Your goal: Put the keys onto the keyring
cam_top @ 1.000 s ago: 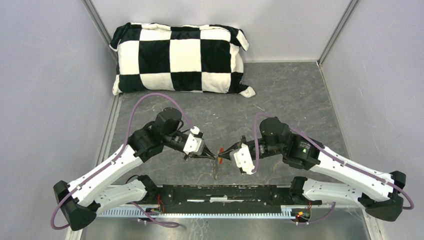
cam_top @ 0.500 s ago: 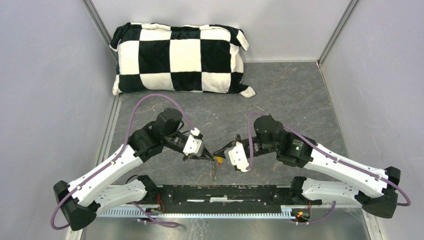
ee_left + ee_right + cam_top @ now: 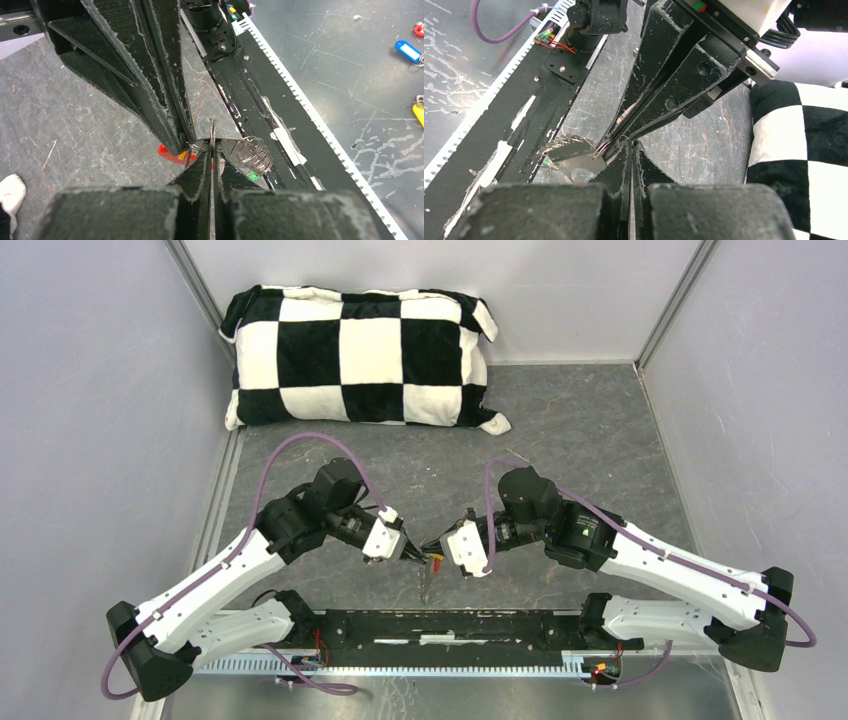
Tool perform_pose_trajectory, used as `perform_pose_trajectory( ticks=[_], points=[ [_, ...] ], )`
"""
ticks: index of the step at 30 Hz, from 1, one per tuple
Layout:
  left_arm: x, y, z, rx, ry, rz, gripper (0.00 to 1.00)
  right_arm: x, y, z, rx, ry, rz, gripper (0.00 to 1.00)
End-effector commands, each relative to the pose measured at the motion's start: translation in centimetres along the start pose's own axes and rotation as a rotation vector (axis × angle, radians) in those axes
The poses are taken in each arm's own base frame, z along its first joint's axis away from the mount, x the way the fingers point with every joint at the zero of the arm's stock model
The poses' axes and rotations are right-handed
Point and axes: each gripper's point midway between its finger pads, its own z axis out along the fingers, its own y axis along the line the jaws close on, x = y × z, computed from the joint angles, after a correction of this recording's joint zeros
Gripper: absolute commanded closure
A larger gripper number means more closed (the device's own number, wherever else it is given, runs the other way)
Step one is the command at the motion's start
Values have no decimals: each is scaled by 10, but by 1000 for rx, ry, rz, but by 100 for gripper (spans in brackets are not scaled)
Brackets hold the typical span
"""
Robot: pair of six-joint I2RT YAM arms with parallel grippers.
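Both claws meet tip to tip well above the table (image 3: 560, 430). My left claw (image 3: 212, 150) is clamped on the keyring's (image 3: 254, 154) thin wire loop. My right claw (image 3: 630, 147) is pressed together beside it, pinching what, I can't tell. The yellow key (image 3: 189, 156) and green key (image 3: 253, 176) sit close by. I judge the threading midway, with neither key clearly on.

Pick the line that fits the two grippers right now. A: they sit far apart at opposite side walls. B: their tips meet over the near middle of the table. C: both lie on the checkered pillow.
B: the left gripper and the right gripper point at each other with tips together, well short of the pillow.
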Motion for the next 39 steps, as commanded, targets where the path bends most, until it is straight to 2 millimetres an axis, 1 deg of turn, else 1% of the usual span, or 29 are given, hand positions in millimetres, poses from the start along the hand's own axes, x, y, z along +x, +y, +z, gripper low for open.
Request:
perform_pose_trajectory(
  ticks=[1,3,4,6,8,10,15,22,24,29,31,33,34,36,39],
  points=[
    [-41,7,-4,11,-102,184,98,-11,-16,0,31,-8,3,100],
    [-48,14,-5,-20,-123,190,98,-12,-15,2,14,-10,12,100],
    [-50,16,-5,-34,-131,166,98,-13,-16,2,15,-12,16,100],
    [-63,27,-7,-96,-174,171,98,-14,-17,1,15,-11,28,100],
    [-69,32,-8,-128,-202,153,98,-13,-18,1,14,-2,43,98],
    [-73,32,-9,-131,-218,140,98,-12,-22,1,15,7,57,93],
    [-83,31,-10,-137,-268,118,98,-15,-33,0,6,21,57,88],
    [-96,27,-10,-113,-339,103,98,-28,-51,-4,-11,16,5,81],
    [-96,25,-10,-110,-343,104,98,-30,-54,-5,-6,13,5,81],
    [-91,22,-11,-128,-342,117,98,-40,-51,-9,-21,-23,17,79],
    [-88,21,-11,-136,-339,121,98,-41,-50,-10,-20,-25,28,79],
    [-83,20,-10,-137,-332,117,98,-40,-53,-13,1,-13,44,79],
    [-80,19,-10,-140,-327,116,98,-37,-56,-15,24,0,56,78],
    [-74,18,-10,-153,-310,124,98,-27,-69,-24,112,36,71,72],
    [-54,8,-7,-124,-256,94,98,-13,-92,-46,291,60,104,64]
  ],
)
